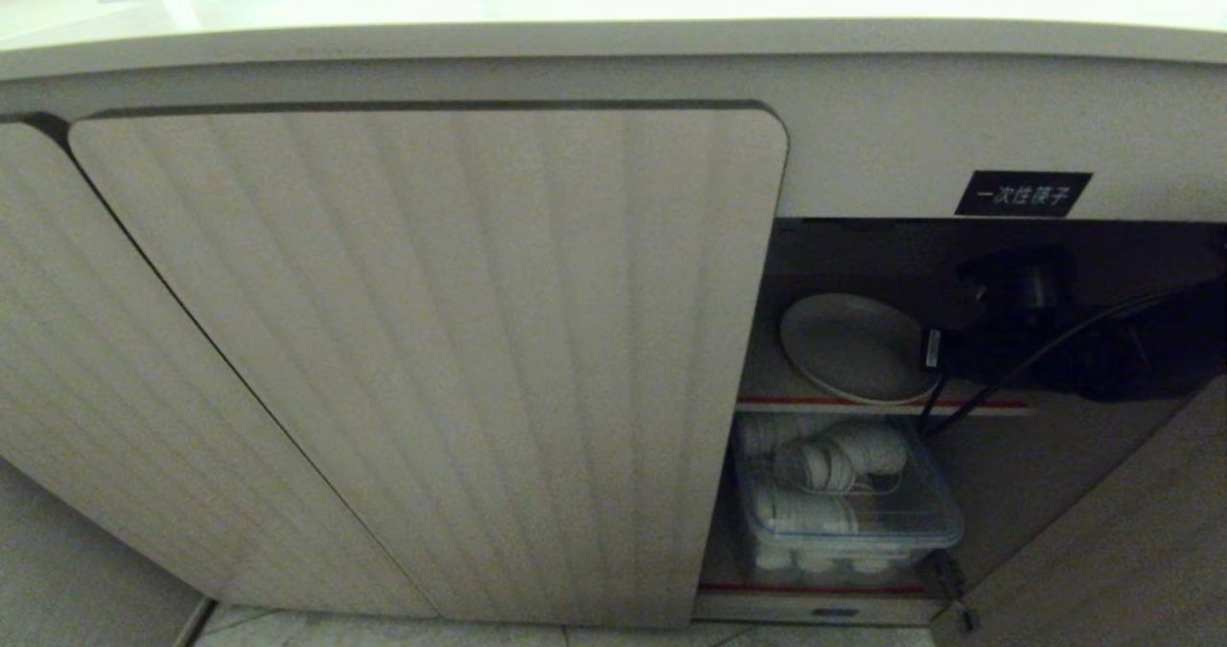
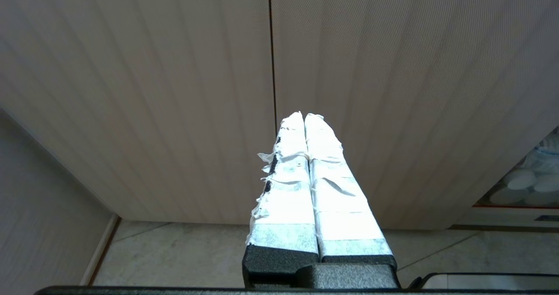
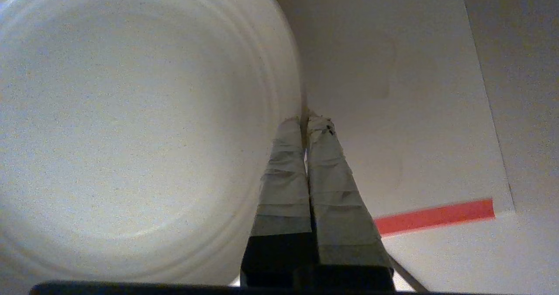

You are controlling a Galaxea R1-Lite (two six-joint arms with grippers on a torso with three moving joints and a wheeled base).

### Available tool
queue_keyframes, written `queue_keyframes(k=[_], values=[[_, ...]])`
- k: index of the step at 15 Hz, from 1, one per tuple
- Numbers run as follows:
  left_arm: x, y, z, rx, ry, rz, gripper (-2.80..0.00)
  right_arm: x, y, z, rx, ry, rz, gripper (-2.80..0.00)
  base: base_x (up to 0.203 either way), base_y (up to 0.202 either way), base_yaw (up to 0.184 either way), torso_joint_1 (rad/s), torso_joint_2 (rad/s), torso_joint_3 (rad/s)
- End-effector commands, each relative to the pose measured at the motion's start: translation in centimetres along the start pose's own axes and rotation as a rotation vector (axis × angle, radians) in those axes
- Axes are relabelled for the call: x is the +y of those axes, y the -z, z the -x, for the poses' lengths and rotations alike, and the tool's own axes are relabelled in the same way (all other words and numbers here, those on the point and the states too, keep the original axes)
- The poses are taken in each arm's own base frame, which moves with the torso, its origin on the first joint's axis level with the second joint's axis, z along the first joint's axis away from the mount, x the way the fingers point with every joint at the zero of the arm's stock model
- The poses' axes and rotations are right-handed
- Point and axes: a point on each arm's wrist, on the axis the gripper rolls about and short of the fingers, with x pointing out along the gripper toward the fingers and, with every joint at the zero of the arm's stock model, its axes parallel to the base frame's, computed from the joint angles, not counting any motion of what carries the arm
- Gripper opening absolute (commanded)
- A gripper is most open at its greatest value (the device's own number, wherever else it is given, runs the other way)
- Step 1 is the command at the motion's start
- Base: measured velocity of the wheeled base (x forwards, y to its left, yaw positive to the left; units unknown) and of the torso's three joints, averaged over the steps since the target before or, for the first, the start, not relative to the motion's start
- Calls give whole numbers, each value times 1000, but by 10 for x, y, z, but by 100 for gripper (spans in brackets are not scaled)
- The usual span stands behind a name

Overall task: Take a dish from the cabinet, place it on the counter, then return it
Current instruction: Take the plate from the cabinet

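Note:
The cream-white dish (image 1: 848,345) lies over the red-edged upper shelf (image 1: 796,404) inside the open right side of the cabinet (image 1: 431,340). My right gripper (image 1: 935,350) reaches in from the right and is shut on the dish's right rim. In the right wrist view the rim of the dish (image 3: 131,124) runs between the taped fingertips of that gripper (image 3: 304,119). My left gripper (image 2: 304,116) is shut and empty, parked low in front of the closed ribbed doors. The counter (image 1: 575,5) runs above the cabinet.
A clear plastic box (image 1: 844,494) of stacked white cups sits on the lower shelf under the dish. A black label (image 1: 1023,193) hangs above the opening. The open door (image 1: 1131,551) stands at the right, and the tiled floor (image 2: 174,255) lies below.

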Motion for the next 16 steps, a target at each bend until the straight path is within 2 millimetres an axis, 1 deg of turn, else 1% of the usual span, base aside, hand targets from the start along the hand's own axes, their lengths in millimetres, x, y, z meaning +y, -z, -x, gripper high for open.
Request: queue_keyframes(k=[1,16], values=[[0,0,0,0,0,0,-280,2,1,5,-1,-6,2,-280,0,0,0,0,0,0],[0,0,0,0,0,0,-280,-3,16,34,-33,-17,-4,-280,0,0,0,0,0,0]])
